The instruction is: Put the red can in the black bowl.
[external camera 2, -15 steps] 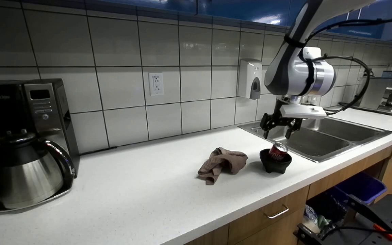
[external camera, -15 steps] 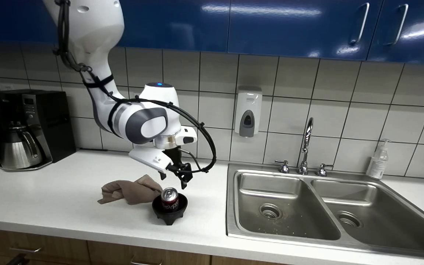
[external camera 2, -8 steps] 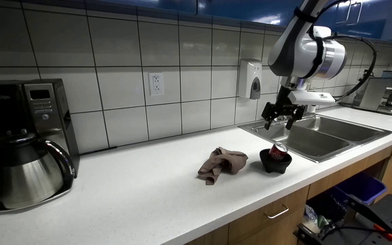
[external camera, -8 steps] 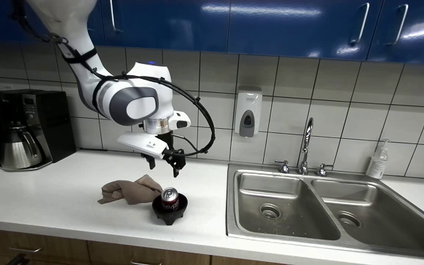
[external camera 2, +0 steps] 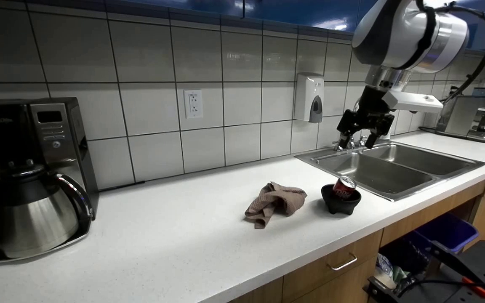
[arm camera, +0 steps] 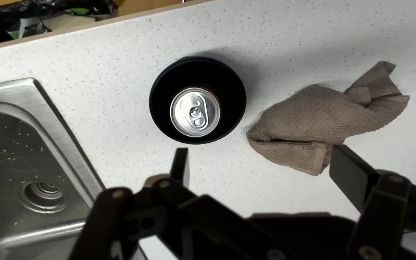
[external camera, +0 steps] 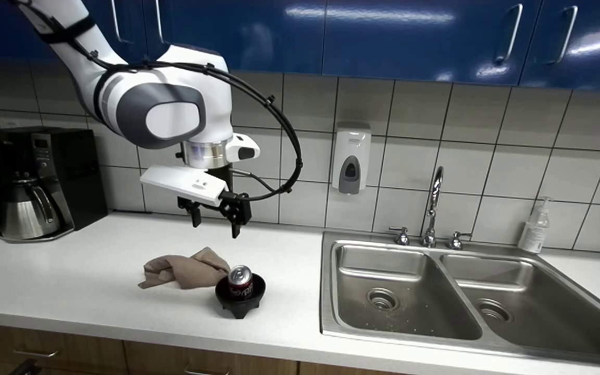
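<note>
The red can (external camera: 240, 285) with a silver top sits inside the black bowl (external camera: 256, 300) on the white counter. In an exterior view the can (external camera 2: 344, 187) leans a little in the bowl (external camera 2: 340, 207). The wrist view shows the can's lid (arm camera: 195, 112) from above, within the bowl's dark rim (arm camera: 235, 90). My gripper (external camera: 216, 226) hangs above and behind the bowl, apart from the can. It also shows in an exterior view (external camera 2: 356, 145). In the wrist view the gripper (arm camera: 260, 162) is open, with its fingers wide apart and only counter and cloth seen between them.
A crumpled brown cloth (external camera: 188, 271) lies beside the bowl. The steel double sink (external camera: 329, 291) is on the bowl's other side. A coffee maker (external camera 2: 57, 139) stands at the counter's far end. A soap dispenser (external camera: 351, 156) hangs on the tiled wall, under blue cupboards (external camera: 237, 31).
My open gripper has risen and drawn back, away from the can and bowl. The can, bowl and cloth have not moved.
</note>
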`<control>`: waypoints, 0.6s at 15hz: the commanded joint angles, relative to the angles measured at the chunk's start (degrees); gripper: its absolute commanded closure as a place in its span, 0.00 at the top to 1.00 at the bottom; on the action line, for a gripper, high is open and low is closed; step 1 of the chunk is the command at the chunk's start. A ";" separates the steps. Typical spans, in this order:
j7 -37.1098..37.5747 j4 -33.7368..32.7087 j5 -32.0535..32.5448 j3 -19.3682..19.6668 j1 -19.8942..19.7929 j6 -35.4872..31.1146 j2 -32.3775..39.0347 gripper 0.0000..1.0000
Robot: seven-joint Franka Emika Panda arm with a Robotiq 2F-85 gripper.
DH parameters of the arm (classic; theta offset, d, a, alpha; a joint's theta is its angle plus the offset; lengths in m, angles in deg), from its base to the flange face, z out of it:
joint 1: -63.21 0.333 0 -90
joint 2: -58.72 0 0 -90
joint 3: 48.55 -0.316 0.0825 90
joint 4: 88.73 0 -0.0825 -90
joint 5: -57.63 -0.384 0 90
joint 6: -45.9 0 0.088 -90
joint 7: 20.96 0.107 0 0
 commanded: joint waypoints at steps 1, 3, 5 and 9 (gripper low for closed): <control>0.05 5.09 4.33 5.10 3.41 4.40 -10.46 1.00; 0.57 6.17 7.54 6.67 4.15 7.14 -14.44 1.00; 0.73 6.91 10.26 7.74 4.66 10.26 -18.20 1.00; 1.18 5.12 12.08 9.40 6.12 12.56 -17.75 1.00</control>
